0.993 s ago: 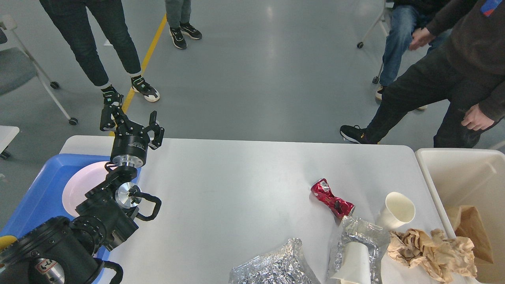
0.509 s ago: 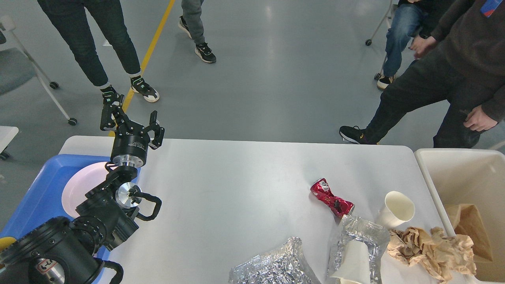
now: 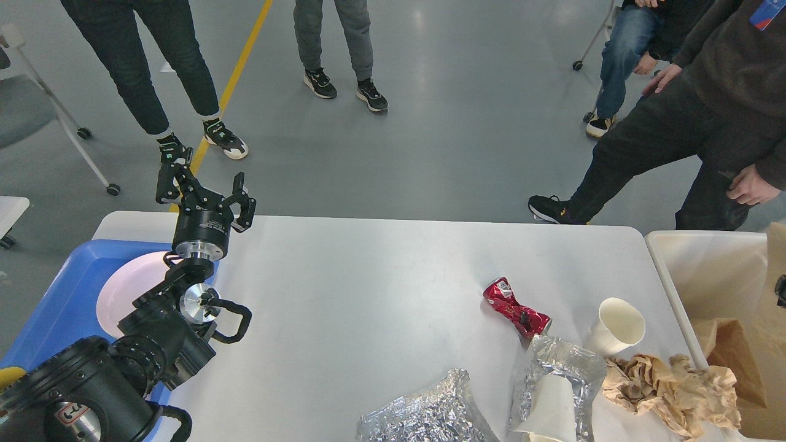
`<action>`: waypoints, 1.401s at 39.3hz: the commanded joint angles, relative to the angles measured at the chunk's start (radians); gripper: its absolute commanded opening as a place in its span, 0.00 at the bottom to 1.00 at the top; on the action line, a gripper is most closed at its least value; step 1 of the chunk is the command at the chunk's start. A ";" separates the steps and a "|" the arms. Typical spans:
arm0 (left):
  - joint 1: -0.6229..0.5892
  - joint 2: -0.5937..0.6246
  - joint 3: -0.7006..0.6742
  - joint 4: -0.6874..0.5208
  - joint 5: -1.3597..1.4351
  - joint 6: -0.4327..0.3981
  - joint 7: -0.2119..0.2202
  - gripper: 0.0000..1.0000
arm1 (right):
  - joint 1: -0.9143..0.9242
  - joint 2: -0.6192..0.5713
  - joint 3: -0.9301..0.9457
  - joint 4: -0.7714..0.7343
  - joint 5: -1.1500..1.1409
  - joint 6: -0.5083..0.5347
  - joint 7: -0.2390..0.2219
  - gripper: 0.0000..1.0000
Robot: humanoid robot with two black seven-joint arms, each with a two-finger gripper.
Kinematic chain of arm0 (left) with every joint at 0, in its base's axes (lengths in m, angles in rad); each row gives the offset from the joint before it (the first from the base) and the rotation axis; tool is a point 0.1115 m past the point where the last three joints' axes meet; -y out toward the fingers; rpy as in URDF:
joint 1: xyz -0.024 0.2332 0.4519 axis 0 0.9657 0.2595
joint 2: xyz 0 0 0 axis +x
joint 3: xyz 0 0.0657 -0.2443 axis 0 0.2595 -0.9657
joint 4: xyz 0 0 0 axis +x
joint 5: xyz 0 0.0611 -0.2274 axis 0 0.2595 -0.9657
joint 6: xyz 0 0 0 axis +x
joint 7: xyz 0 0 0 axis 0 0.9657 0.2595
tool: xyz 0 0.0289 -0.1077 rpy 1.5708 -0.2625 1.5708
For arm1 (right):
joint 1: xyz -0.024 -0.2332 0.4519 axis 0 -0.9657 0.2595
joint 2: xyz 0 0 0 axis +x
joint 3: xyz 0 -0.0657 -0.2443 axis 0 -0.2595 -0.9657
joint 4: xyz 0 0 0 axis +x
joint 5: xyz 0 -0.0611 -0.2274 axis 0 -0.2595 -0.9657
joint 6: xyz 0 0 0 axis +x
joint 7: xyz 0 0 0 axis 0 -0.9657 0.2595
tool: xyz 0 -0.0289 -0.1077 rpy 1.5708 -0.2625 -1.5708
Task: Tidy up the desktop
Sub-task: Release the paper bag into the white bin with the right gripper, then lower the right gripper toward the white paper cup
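Observation:
The white desktop (image 3: pixel 381 294) carries litter at its front right: a crushed red can (image 3: pixel 516 308), an upright paper cup (image 3: pixel 617 325), two crumpled foil pieces (image 3: pixel 424 414) (image 3: pixel 565 368), a white cup lying on its side (image 3: pixel 549 408) and crumpled brown paper (image 3: pixel 672 390). My left gripper (image 3: pixel 202 190) is open and empty, raised over the table's far left corner. At the right edge a brown paper sheet (image 3: pixel 775 276) hangs over the bin. A dark part (image 3: pixel 782 290) beside it may be my right gripper, and its fingers are not visible.
A cream bin (image 3: pixel 666 270) at the right holds brown paper (image 3: pixel 727 350). A blue tray (image 3: pixel 67 294) at the left holds a pink plate (image 3: pixel 126 285). People's legs stand beyond the far edge, and one person (image 3: pixel 706 135) is close to the bin. A wheeled chair (image 3: pixel 31 110) stands at far left.
A brown paper sheet with a dark part has come in at the right edge above the bin. People behind the table have shifted. My left arm has not moved.

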 commanded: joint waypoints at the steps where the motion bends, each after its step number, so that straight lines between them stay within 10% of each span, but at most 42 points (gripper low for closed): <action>1: 0.000 0.000 0.000 0.000 0.000 0.000 -0.002 0.97 | -0.003 0.001 0.018 0.000 0.000 -0.004 0.001 0.00; 3: 0.000 0.000 0.000 0.000 0.000 0.000 -0.002 0.97 | -0.003 0.001 0.023 -0.001 0.000 -0.007 0.002 0.00; 8: 0.000 0.000 0.000 0.000 0.001 0.000 0.000 0.97 | -0.003 0.001 0.051 -0.001 0.000 -0.063 0.004 0.44; 22: 0.000 0.001 0.000 0.000 0.000 0.000 0.000 0.97 | 0.000 -0.004 0.066 0.003 0.002 -0.085 0.004 1.00; 35: 0.000 0.000 0.000 0.000 0.001 0.000 0.000 0.97 | 0.226 -0.152 0.216 0.195 0.009 0.001 0.002 1.00; 55: 0.000 0.000 0.000 0.000 0.000 0.000 0.000 0.97 | 0.719 -0.223 0.207 0.511 0.086 0.489 0.005 1.00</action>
